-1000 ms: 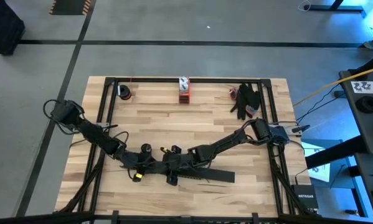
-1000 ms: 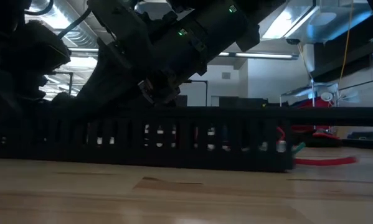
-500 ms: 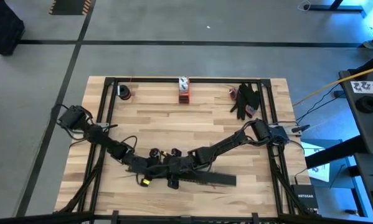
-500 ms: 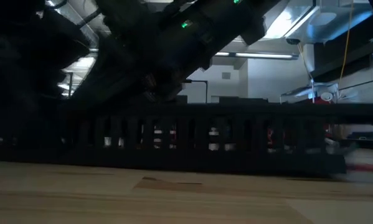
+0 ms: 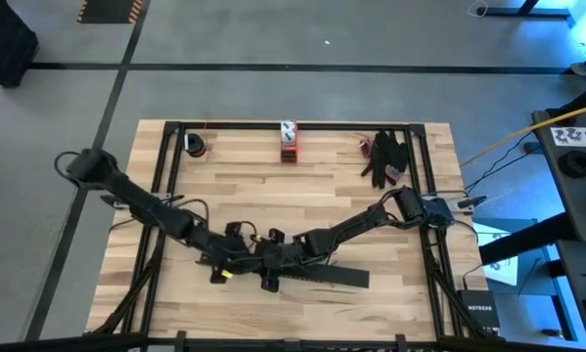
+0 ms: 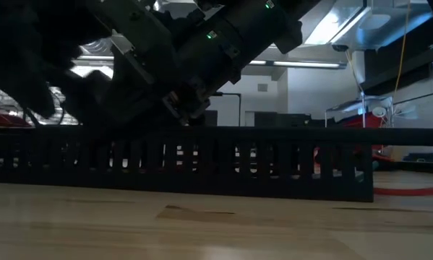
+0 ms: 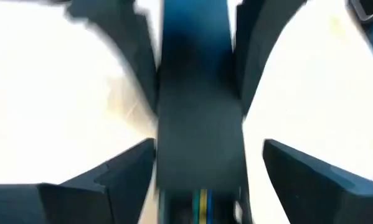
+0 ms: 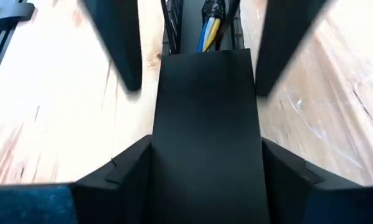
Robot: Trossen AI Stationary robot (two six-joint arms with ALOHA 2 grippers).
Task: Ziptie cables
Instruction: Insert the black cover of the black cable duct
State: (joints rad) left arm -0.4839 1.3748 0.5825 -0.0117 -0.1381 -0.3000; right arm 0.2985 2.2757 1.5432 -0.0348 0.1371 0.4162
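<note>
With the cables [image 8: 210,28] lying inside the slotted bar [image 5: 317,278] near the bench's [image 5: 302,191] front edge, and both the left gripper [image 7: 202,149] and right gripper [image 8: 205,155] straddling it part open, gripping nothing, a careless closing could shove the bar and spill wires.

The counter [image 5: 293,196] is pale striped wood inside a black frame [image 5: 167,156]. The slotted bar [image 6: 202,160] is black, with a smooth black lid [image 8: 208,124]. The cables [image 8: 210,34] in it show blue, yellow and red. Both arms are dark.
</note>
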